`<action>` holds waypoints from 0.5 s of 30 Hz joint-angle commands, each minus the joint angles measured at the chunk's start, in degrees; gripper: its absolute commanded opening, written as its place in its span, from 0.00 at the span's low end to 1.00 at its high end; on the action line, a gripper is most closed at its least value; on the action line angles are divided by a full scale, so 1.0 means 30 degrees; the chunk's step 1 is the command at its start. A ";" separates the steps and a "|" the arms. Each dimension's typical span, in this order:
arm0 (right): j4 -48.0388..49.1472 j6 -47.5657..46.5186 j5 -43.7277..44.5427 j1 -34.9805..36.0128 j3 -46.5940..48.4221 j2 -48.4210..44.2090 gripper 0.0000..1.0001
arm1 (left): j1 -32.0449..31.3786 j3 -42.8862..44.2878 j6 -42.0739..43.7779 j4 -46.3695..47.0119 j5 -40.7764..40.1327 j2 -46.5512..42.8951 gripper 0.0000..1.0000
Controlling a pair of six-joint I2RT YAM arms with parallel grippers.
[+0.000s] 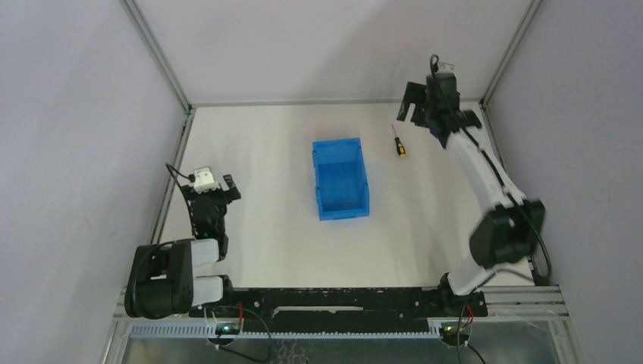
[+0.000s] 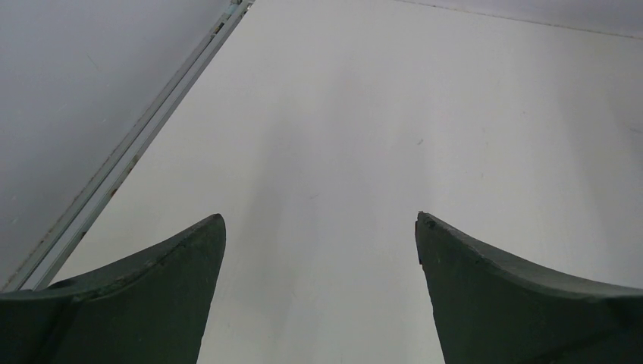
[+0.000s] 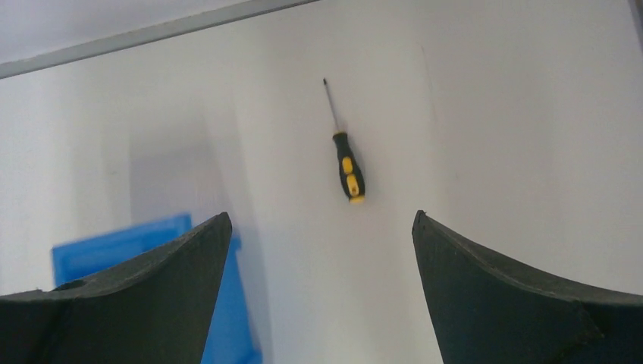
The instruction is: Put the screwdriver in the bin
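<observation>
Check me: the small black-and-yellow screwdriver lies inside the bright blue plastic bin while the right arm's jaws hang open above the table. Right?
Not inside: the top view shows the small black-and-yellow screwdriver on the white table, right of the bright blue plastic bin and apart from it. The right arm's jaws do hang open above the table.
</observation>
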 commanded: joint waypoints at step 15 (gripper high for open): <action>-0.9901 -0.2157 -0.2720 -0.1196 1.6465 1.7155 0.85 | -0.0039 0.0704 0.0294 0.0577 0.0023 -0.0285 1.00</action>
